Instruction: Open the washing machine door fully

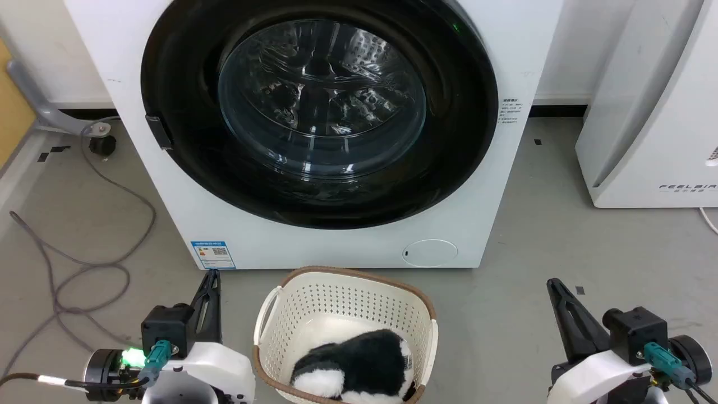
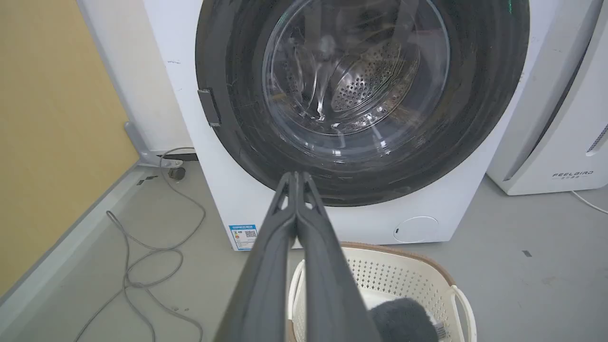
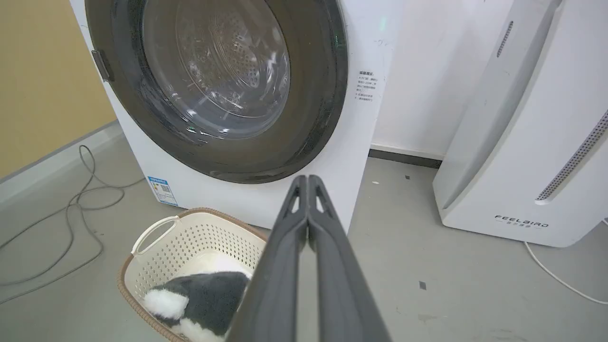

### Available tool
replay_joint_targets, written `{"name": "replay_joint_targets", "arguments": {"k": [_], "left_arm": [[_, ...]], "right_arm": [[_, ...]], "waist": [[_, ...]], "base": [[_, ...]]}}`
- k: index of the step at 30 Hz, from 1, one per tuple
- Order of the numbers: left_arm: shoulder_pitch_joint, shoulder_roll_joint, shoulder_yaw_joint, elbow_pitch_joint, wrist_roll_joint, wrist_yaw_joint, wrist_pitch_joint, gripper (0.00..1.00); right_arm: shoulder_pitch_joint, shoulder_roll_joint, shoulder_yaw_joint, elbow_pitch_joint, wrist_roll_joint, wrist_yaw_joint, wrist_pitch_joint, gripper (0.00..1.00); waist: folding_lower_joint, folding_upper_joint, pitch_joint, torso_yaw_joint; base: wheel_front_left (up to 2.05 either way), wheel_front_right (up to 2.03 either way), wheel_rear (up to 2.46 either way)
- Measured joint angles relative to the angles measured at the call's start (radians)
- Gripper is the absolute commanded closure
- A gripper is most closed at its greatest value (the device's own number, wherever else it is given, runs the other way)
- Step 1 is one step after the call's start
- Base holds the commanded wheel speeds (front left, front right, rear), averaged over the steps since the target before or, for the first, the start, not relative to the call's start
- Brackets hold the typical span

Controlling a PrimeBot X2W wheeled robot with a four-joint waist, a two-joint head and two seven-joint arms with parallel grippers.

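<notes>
The washing machine door [image 1: 320, 106], [image 2: 361, 90], [image 3: 213, 80] is a big round one with a glossy black rim and a bulging clear glass bowl. It lies flat against the white machine front [image 1: 185, 185], with a small dark handle tab [image 1: 159, 132] on its left edge. My left gripper [image 1: 211, 276], [image 2: 295, 176] hovers low at the lower left, shut and holding nothing, well short of the door. Low at the lower right is my right gripper [image 1: 554, 283], [image 3: 308, 179], likewise shut and holding nothing.
A cream perforated laundry basket [image 1: 280, 303] with a black-and-white plush toy [image 1: 359, 365] stands on the floor right before the machine. Grey cables [image 1: 84, 235] trail over the floor at the left. A white appliance [image 1: 650, 112] stands at the right.
</notes>
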Motion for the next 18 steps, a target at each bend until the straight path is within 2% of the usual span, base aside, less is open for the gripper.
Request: {"name": "replay_joint_targets", "arguments": {"k": [10,11,18], "left_arm": [[0.0,0.0,0.0,0.0,0.0,0.0,0.0,1.0],[0.0,0.0,0.0,0.0,0.0,0.0,0.0,0.0],[0.0,0.0,-0.008,0.003,-0.001,0.0,-0.001,0.0]], "right_arm": [[0.0,0.0,0.0,0.0,0.0,0.0,0.0,1.0],[0.0,0.0,0.0,0.0,0.0,0.0,0.0,0.0],[0.001,0.0,-0.001,0.001,0.002,0.0,-0.001,0.0]], "waist": [[0.0,0.0,0.0,0.0],[0.0,0.0,0.0,0.0],[0.0,0.0,0.0,-0.001]], "base": [[0.0,0.0,0.0],[0.0,0.0,0.0],[0.0,0.0,0.0]]}}
